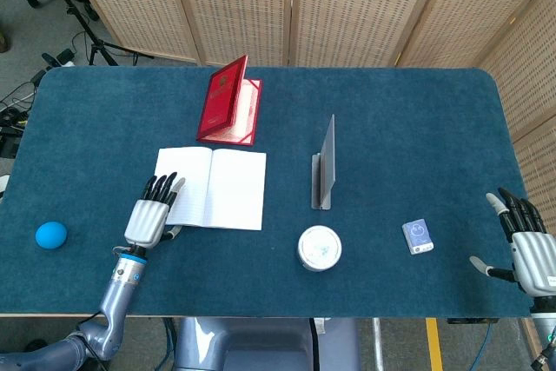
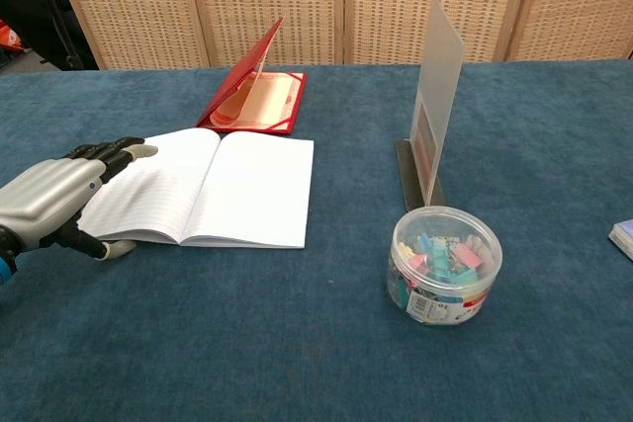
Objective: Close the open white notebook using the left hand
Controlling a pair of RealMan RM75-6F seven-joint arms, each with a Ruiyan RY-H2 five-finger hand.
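The white notebook lies open and flat on the blue table, lined pages up. My left hand rests at the notebook's near left corner, fingers stretched over the left page and the thumb at the page's front edge. It holds nothing. My right hand hovers open at the table's right front corner, far from the notebook; the chest view does not show it.
A red folder stands half open behind the notebook. A grey sign stand is to the notebook's right, a clear tub of clips in front of it. A small card lies right; a blue ball lies far left.
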